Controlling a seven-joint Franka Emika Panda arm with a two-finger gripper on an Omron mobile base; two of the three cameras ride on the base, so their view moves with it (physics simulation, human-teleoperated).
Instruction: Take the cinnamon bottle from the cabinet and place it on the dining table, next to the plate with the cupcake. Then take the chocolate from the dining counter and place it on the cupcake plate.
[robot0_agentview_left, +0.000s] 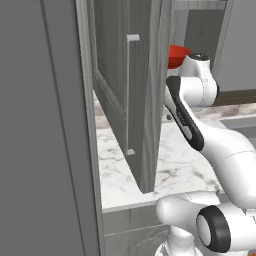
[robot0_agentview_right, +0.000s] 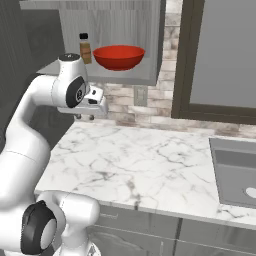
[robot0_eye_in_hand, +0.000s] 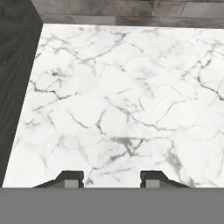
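Left base view: grey wood-grain cabinet door (robot0_agentview_left: 131, 95) with the long pale vertical bar handle (robot0_agentview_left: 131, 94) stands swung open, edge-on, blocking most of the cabinet interior; just a sliver of a red bowl (robot0_agentview_left: 178, 55) shows past its right edge.

Right base view: full look into the open cabinet. Small slim brown cinnamon bottle (robot0_agentview_right: 85, 48) with black round cap stands upright on the shelf, just left of the red bowl, close to it; can't tell if they touch. Gripper (robot0_agentview_right: 84, 116) hangs below the shelf front, under the bottle and apart from it, pointing down at the white grey-veined marble counter (robot0_agentview_right: 150, 165). Grey sink basin (robot0_agentview_right: 235, 172) sits at the far right.

Hand view: two dark fingertips (robot0_eye_in_hand: 70, 179) over bare marble, dark grey panel along the left, brick wall at the top. Fingers stand apart with a clear gap, nothing between them, touching nothing.
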